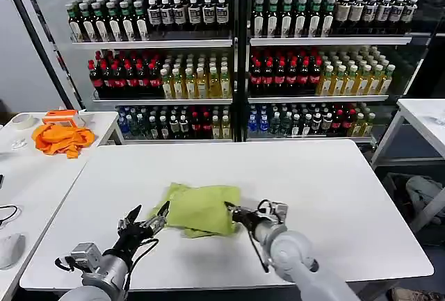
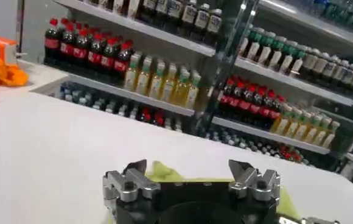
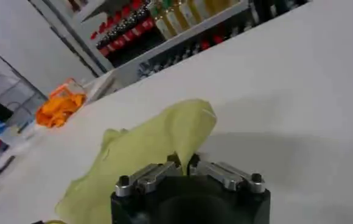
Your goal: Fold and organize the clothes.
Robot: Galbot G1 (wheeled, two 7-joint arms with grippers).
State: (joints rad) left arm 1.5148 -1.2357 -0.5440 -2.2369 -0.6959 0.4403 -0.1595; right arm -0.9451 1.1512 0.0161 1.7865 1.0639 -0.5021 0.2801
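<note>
Head view: the yellow-green T-shirt [image 1: 201,208] lies bunched and partly folded on the white desk [image 1: 334,197], roughly at the middle. The right gripper [image 1: 231,210] sits at the shirt's right edge with its jaws pressed together, pinching a fold of the fabric; in the right wrist view the T-shirt [image 3: 146,152] rises from that pinch at the right gripper [image 3: 184,162]. The left gripper [image 1: 148,219] hovers just beside the shirt's left edge, jaws spread with nothing between them, as the left wrist view shows at the left gripper [image 2: 188,172]. An orange cloth heap [image 1: 62,137] rests on a side desk [image 1: 28,176], well apart.
</note>
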